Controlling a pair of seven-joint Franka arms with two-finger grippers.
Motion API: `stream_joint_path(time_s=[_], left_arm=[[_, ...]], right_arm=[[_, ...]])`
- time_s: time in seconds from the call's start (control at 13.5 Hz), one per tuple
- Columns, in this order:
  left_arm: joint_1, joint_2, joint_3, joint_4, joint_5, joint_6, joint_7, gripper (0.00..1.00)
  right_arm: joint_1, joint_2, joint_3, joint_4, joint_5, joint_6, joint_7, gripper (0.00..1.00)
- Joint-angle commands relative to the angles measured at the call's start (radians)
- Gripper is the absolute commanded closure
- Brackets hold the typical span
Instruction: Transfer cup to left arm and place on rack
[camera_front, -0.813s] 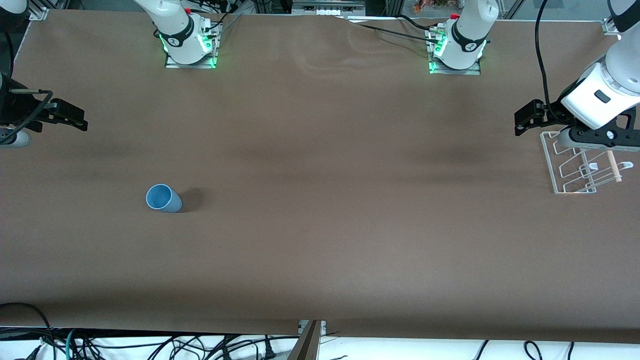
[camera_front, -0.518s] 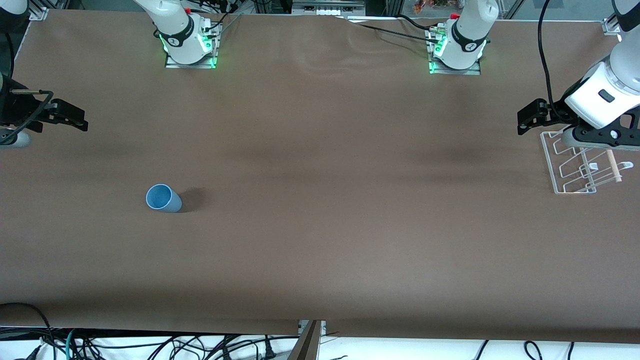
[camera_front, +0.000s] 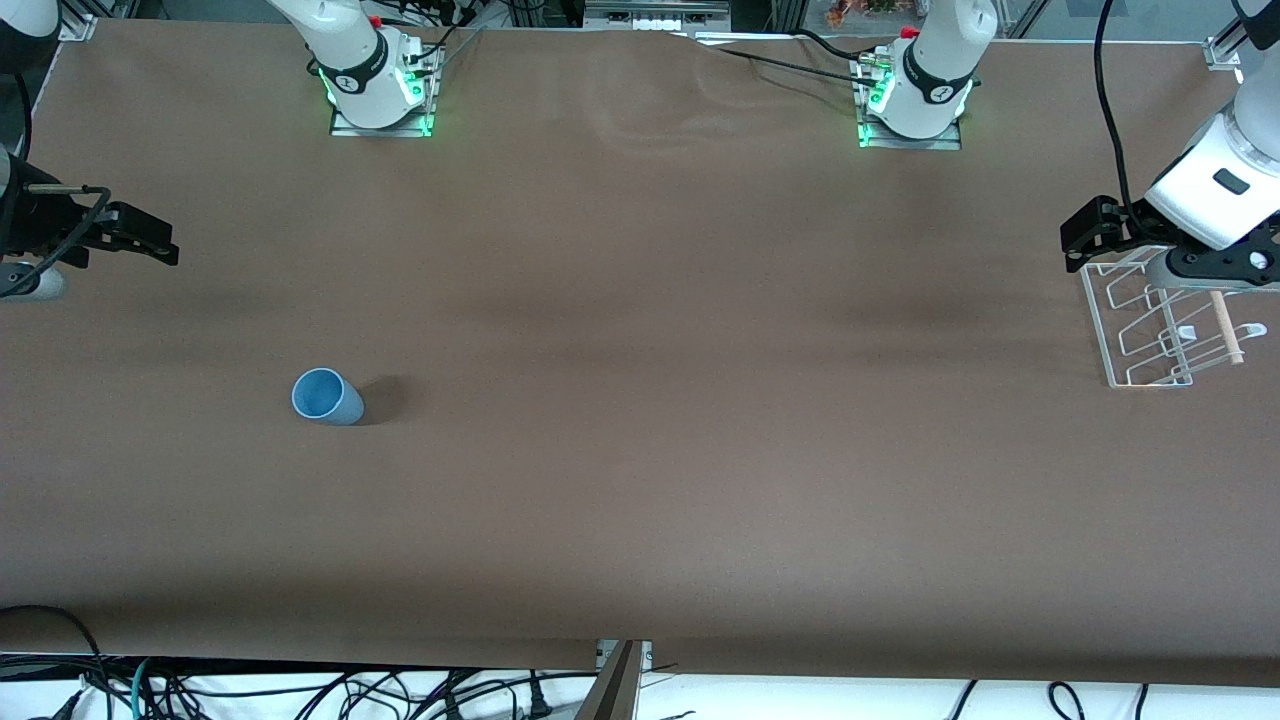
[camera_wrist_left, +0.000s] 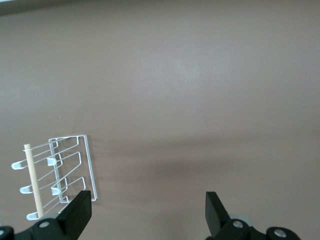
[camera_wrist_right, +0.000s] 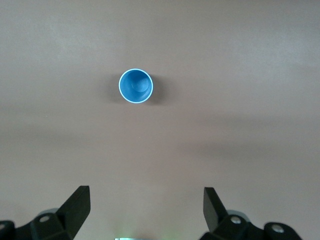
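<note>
Cup (camera_front: 326, 397) upright, well apart from right tool (camera_wrist_right: 145, 212)

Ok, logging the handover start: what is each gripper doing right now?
Left gripper: open, holding nothing, above the table beside the rack.
Right gripper: open, holding nothing, up above the cup.

Light-blue cup (camera_front: 327, 397), white rack (camera_front: 1150, 325), brown table (camera_front: 640, 450)
</note>
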Motion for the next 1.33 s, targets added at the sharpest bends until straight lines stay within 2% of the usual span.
stream_joint_path(time_s=[0.0,0.74,0.89,0.96,1.26], left_arm=[[0.006,0.009,-0.003,0.034,0.019,-0.022,0.027,0.00],[0.007,0.004,-0.001,0.037,0.033,-0.025,0.035,0.00],[0.023,0.001,-0.003,0.037,0.016,-0.039,0.154,0.00],[0.020,-0.001,-0.009,0.037,0.022,-0.098,0.198,0.00],[0.008,0.025,-0.004,0.051,0.020,-0.103,0.199,0.00]], right_arm=[[-0.007,0.003,0.005,0.014,0.015,-0.004,-0.004,0.00],[-0.005,0.009,0.010,0.014,0.017,-0.001,-0.005,0.00],[-0.008,0.018,0.010,0.012,0.016,-0.007,-0.004,0.00],[-0.008,0.018,0.010,0.003,0.014,-0.004,-0.004,0.00],[-0.015,0.055,-0.005,-0.046,0.009,0.053,-0.002,0.00]])
